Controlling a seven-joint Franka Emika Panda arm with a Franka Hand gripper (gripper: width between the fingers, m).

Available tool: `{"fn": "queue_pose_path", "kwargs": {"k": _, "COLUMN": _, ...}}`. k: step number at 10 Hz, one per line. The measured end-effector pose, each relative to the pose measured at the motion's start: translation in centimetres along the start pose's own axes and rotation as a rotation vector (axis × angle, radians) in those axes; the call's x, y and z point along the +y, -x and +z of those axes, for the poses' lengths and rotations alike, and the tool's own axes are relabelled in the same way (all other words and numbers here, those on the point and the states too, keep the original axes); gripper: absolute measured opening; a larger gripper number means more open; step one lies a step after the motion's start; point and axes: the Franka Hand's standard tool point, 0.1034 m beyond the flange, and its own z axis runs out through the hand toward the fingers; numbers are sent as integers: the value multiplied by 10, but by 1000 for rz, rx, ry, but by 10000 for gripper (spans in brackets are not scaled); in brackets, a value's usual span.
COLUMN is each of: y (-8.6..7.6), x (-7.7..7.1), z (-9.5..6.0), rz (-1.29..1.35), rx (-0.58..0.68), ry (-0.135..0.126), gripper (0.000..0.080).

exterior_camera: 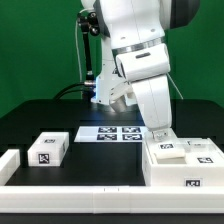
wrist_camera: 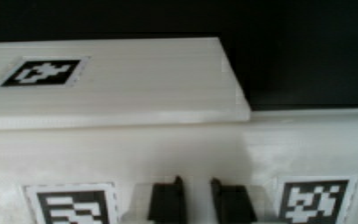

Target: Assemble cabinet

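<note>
The cabinet (exterior_camera: 185, 165), a large white boxy body with black-and-white tags, stands at the exterior view's right near the table's front. My gripper (exterior_camera: 160, 134) is low at its rear left edge. In the wrist view the cabinet (wrist_camera: 176, 150) fills the lower part, with one tag on each side of my gripper (wrist_camera: 197, 200). The two dark fingers (wrist_camera: 165, 200) stand close together with a thin white strip of the cabinet between them. A flat white tagged face (wrist_camera: 123, 85) lies just beyond.
The marker board (exterior_camera: 110, 133) lies mid-table behind the cabinet. A small white tagged block (exterior_camera: 48, 150) sits at the exterior view's left, and another white block (exterior_camera: 8, 165) at the far left. A long low white bar (exterior_camera: 75, 186) runs along the front.
</note>
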Motion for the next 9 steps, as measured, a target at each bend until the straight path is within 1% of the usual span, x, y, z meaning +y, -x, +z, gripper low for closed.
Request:
{"fn": "queue_pose_path", "kwargs": {"k": 3, "y": 0, "x": 1, "z": 0, "rz": 1, "rx": 1, "ry": 1, "gripper": 62}}
{"fn": "queue_pose_path", "kwargs": {"k": 4, "y": 0, "x": 7, "z": 0, "rz": 4, "rx": 6, "ry": 8, "gripper": 62}}
{"fn": "queue_pose_path", "kwargs": {"k": 7, "y": 0, "x": 38, "z": -1, "rz": 18, "rx": 31, "ry": 38, "gripper": 62}}
{"fn": "queue_pose_path", "kwargs": {"k": 8, "y": 0, "x": 45, "z": -1, "rz": 21, "rx": 38, "ry": 46, "gripper": 62}}
{"fn": "queue_pose_path", "kwargs": {"k": 9, "y": 0, "x": 49, "z": 1, "rz": 22, "rx": 44, "ry": 41, "gripper": 62}}
